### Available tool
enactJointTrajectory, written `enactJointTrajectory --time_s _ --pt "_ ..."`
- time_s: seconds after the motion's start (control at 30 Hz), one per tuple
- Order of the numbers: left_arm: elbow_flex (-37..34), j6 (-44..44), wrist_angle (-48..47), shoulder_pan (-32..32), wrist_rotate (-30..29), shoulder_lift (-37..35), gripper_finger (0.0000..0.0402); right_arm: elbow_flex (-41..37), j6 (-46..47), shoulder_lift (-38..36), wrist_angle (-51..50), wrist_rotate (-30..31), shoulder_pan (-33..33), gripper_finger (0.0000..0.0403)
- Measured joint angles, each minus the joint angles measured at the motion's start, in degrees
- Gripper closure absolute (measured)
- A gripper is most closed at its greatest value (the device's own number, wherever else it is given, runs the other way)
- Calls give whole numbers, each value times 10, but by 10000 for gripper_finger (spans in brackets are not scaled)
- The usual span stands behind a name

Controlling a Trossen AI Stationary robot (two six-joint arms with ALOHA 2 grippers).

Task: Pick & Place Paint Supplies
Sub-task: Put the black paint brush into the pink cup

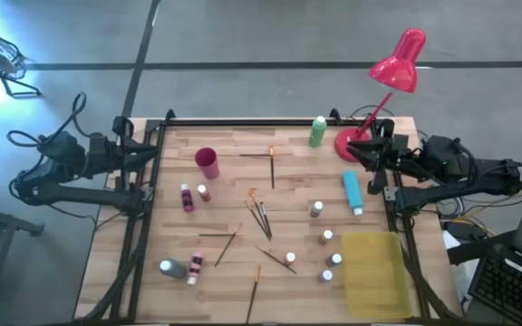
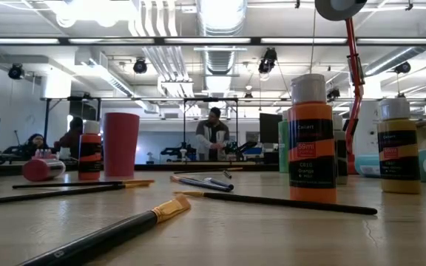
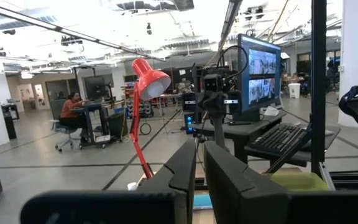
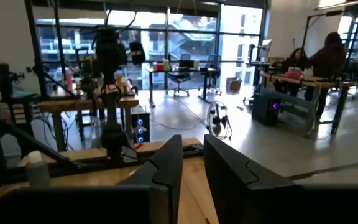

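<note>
Paint supplies lie scattered on the wooden table. A green bottle (image 1: 317, 131) stands near the far edge and a blue bottle (image 1: 352, 192) lies on its side at the right. Small white-capped bottles (image 1: 327, 237) stand or lie about, and thin brushes (image 1: 259, 213) lie flat in the middle. In the low view an orange bottle (image 2: 311, 140) stands upright behind a brush (image 2: 109, 233). My left gripper (image 1: 155, 148) (image 3: 199, 171) waits shut at the table's left edge. My right gripper (image 1: 355, 148) (image 4: 192, 165) moves, slightly open, at the right edge, near the lamp's base. Neither touches anything.
A red desk lamp (image 1: 397, 63) stands at the far right corner. A pink cup (image 1: 207, 163) stands far left of centre. A flat yellow tray (image 1: 374, 272) lies at the near right corner. A black frame rims the table. People sit and stand in the room beyond.
</note>
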Motion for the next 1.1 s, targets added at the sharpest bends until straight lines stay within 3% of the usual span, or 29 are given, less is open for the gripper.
enactJointTrajectory --time_s 0.13,0.4,0.77,0.93,1.1 --pt "0 -12 0 0 0 0 362 0 -1 11 0 -5 3 337" --pt "0 -21 -41 0 -7 8 348 0 31 29 0 -86 6 309" --pt "2 -20 -65 0 -69 80 188 0 44 71 24 -84 4 241" --pt "18 -10 -64 0 -72 106 136 0 14 78 26 -31 4 195" --pt "31 -9 -61 0 -73 122 129 0 -29 88 24 44 4 192"
